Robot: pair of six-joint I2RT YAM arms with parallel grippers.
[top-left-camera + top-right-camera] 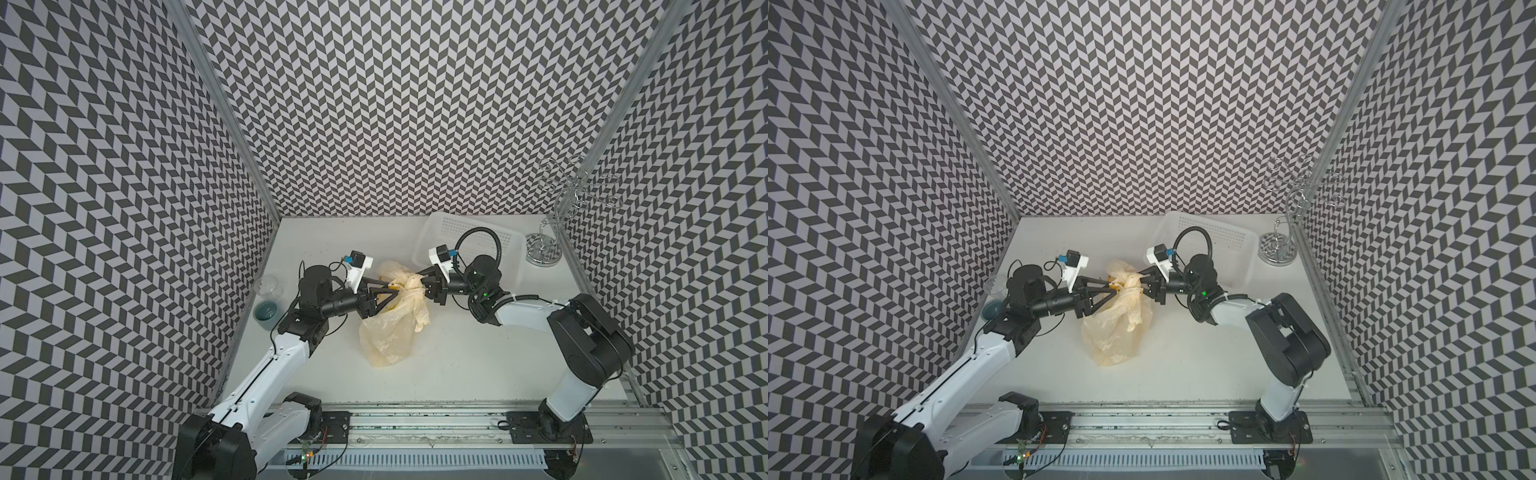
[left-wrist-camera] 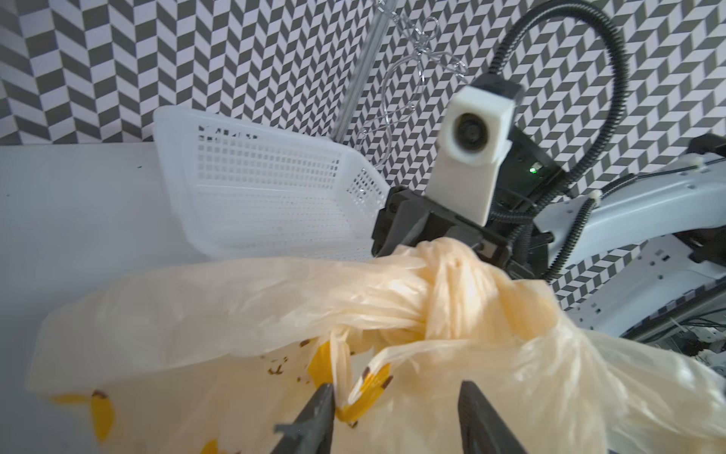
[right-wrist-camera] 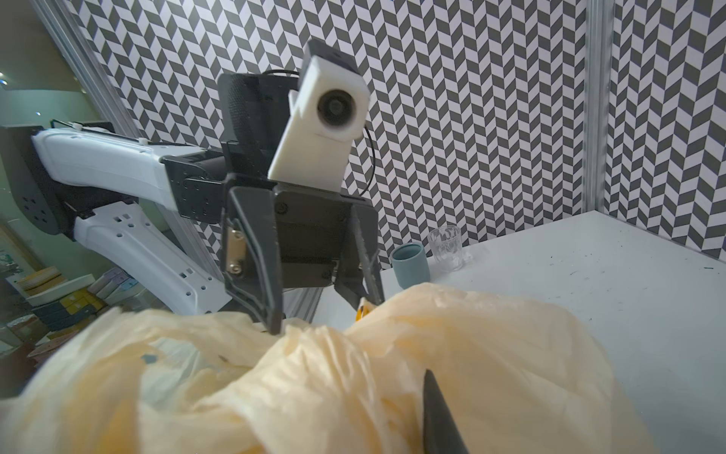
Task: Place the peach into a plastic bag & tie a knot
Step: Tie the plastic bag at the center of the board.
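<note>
Left hand [image 1: 394,290] stands with its black jaws apart at the crinkled neck of the plastic bag [image 1: 388,336]. At 3 o'clock of it, the right hand [image 1: 420,282] is clamped on the twisted knot [image 2: 428,314]. Thin, translucent and cream-yellow, the bag slumps mid-tabletop [image 1: 457,357], with a perforated white basket [image 1: 469,237] at 1 o'clock.
</note>
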